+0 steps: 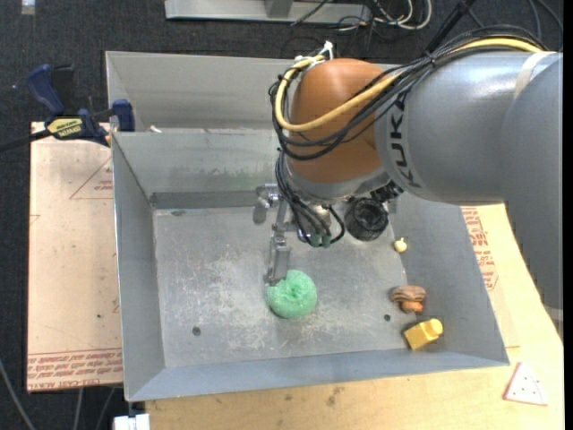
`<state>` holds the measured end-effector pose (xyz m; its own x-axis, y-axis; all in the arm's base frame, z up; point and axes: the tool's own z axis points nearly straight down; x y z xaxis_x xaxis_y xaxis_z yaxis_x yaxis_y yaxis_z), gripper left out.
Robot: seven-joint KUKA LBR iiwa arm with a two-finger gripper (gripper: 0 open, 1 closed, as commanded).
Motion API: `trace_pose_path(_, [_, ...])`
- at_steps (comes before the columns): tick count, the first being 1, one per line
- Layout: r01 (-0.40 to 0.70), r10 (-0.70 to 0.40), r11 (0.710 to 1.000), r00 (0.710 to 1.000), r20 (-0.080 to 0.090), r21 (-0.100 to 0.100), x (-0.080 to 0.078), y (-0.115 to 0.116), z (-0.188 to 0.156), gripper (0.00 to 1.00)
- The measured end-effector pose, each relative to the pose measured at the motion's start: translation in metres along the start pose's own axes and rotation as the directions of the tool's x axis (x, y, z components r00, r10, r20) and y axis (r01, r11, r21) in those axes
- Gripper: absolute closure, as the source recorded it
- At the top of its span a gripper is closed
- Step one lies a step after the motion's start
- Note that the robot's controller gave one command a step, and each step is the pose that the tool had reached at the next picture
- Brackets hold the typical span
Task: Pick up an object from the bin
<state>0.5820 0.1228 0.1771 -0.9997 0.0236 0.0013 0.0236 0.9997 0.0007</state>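
Observation:
My gripper (277,271) hangs down near the middle of the bin, and its fingertip touches the top left of a green spongy ball (293,296) on the bin floor. One finger shows, so the opening between the fingers is hidden. Further right lie a brown and orange lump (408,298), a yellow block (423,332) near the front right corner, and a small pale bead (401,245).
The arm with its orange cover and cables reaches in from the right over the bin's back half. A black round part sits under the cover. The bin's walls slope inward on all sides.

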Motion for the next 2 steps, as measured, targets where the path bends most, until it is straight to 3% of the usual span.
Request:
trace_pose_path(1, [0.149,-0.149,0.989,0.989,0.013,0.000,-0.010,-0.026,0.035,0.00])
trace_pose_path(2, [0.145,-0.145,0.989,0.989,-0.005,0.000,0.037,-0.039,0.048,0.00])
